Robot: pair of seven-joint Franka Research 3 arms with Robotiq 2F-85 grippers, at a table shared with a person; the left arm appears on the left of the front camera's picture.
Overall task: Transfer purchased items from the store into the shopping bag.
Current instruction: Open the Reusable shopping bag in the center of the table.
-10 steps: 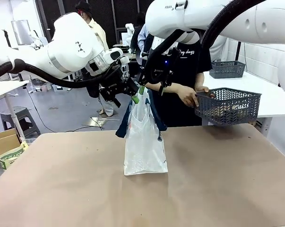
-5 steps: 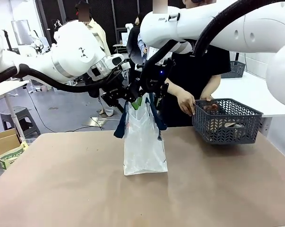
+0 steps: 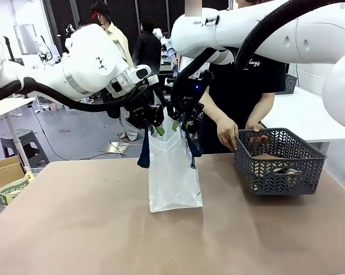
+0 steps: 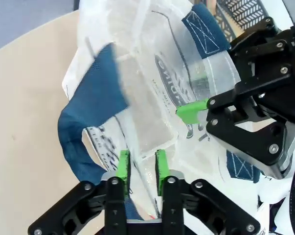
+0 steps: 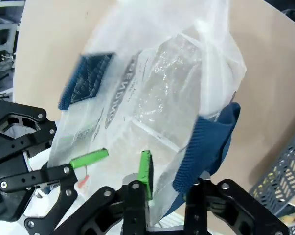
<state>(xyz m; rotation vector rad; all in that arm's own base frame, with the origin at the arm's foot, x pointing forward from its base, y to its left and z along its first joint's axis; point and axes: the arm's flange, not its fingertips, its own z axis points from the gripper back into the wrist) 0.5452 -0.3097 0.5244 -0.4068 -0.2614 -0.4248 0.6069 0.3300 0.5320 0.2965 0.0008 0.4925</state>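
The whitish shopping bag (image 3: 173, 172) stands mid-table with navy handles hanging at its sides. My left gripper (image 3: 158, 129) and right gripper (image 3: 177, 125) are each closing on its top rim from opposite sides. In the left wrist view the left gripper (image 4: 141, 166) is closing on the plastic rim, with the right gripper (image 4: 250, 117) opposite. In the right wrist view the right gripper (image 5: 169, 181) is closing on the film. The dark grey basket (image 3: 281, 163) rests on the table at right, with a person's hand (image 3: 228, 133) on its rim. Brown and pale items (image 3: 272, 163) lie inside.
The person stands behind the basket at the table's far edge, the other hand (image 3: 257, 136) reaching into it. A cardboard box (image 3: 6, 175) sits off the table's left side. Bare brown tabletop (image 3: 103, 229) spreads in front of the bag.
The person brought the basket down from mid-air onto the table. Both grippers began closing on the bag's rim and shifted slightly.
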